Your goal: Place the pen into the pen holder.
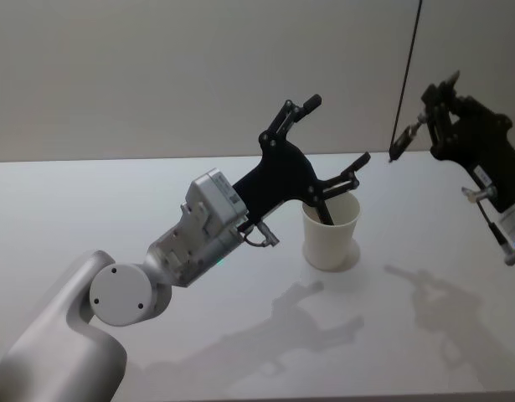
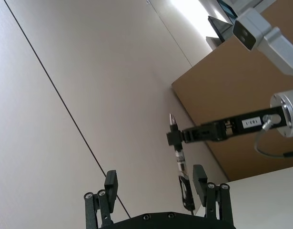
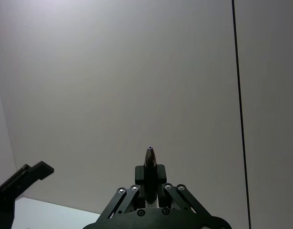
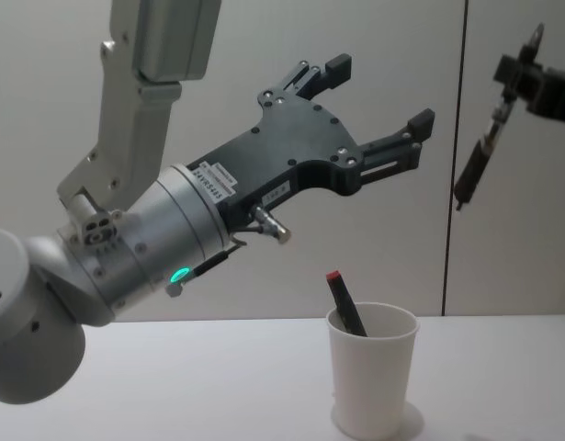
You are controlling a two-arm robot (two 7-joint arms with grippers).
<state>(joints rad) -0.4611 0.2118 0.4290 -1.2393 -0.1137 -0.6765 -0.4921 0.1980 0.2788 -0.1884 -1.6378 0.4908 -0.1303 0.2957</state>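
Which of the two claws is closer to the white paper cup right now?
Left. The left gripper hangs open just above the cup; the right gripper, gripping a pen, is raised off to the cup's right.

White paper cup (image 4: 372, 386) on a white bench (image 4: 172, 386); black red-capped pen (image 4: 345, 303) inside; black claws (image 4: 378, 92), another black pen (image 4: 475, 165).

Pen (image 4: 346, 303) — lower part inside pen holder (image 4: 371, 377)

Your white paper cup (image 4: 372, 372) stands upright on the table, right of centre. A dark pen with a red end (image 4: 346, 302) leans inside it. Another dark pen (image 4: 477, 161) hangs tilted in the air, up at the far right.
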